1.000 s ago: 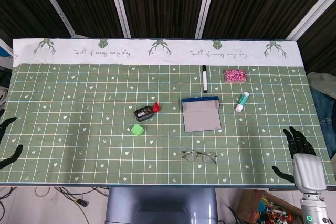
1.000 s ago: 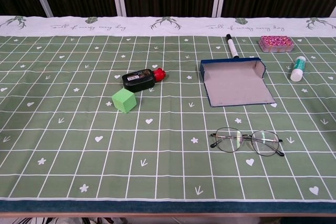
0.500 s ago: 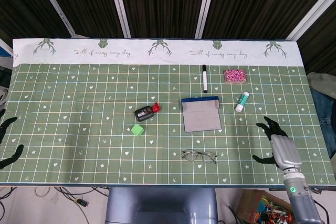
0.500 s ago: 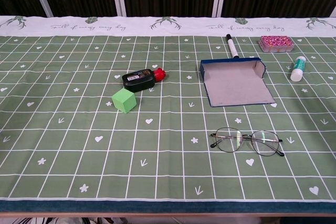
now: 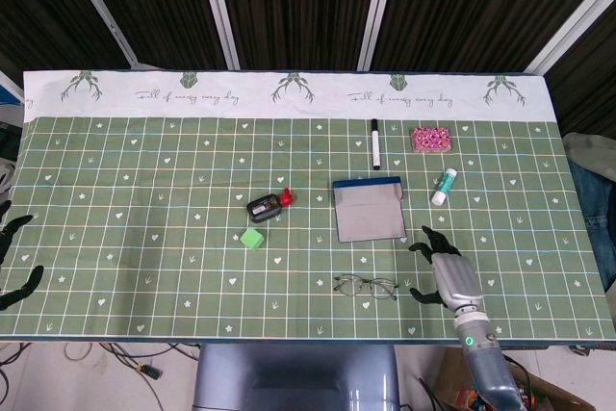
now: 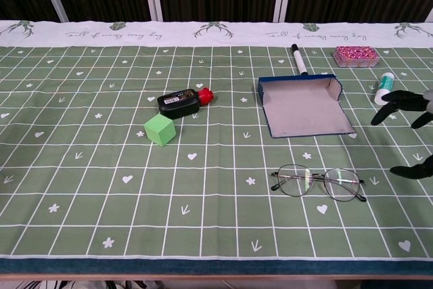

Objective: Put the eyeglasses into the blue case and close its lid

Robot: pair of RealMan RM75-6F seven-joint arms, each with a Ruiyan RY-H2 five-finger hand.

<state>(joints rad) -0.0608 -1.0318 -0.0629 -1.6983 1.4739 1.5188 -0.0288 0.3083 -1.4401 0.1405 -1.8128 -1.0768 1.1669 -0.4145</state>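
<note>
The eyeglasses [image 5: 366, 286] [image 6: 318, 182] lie flat near the table's front edge, lenses up. Just behind them sits the blue case [image 5: 368, 210] [image 6: 301, 105], its lid swung open and its grey lining showing. My right hand [image 5: 445, 269] [image 6: 410, 133] hovers to the right of the glasses with fingers spread, holding nothing and a short gap away from them. At the far left edge my left hand [image 5: 13, 259] shows only dark fingertips, spread and empty; the chest view does not show it.
A black marker [image 5: 374, 143] and a pink box [image 5: 430, 139] lie behind the case. A white glue stick [image 5: 444, 186] is to its right. Left of centre are a black bottle with a red cap [image 5: 269, 205] and a green cube [image 5: 252, 238].
My right hand has moved left from the table's right edge to just beside the eyeglasses and now shows in the chest view. The left hand and all objects stay put.
</note>
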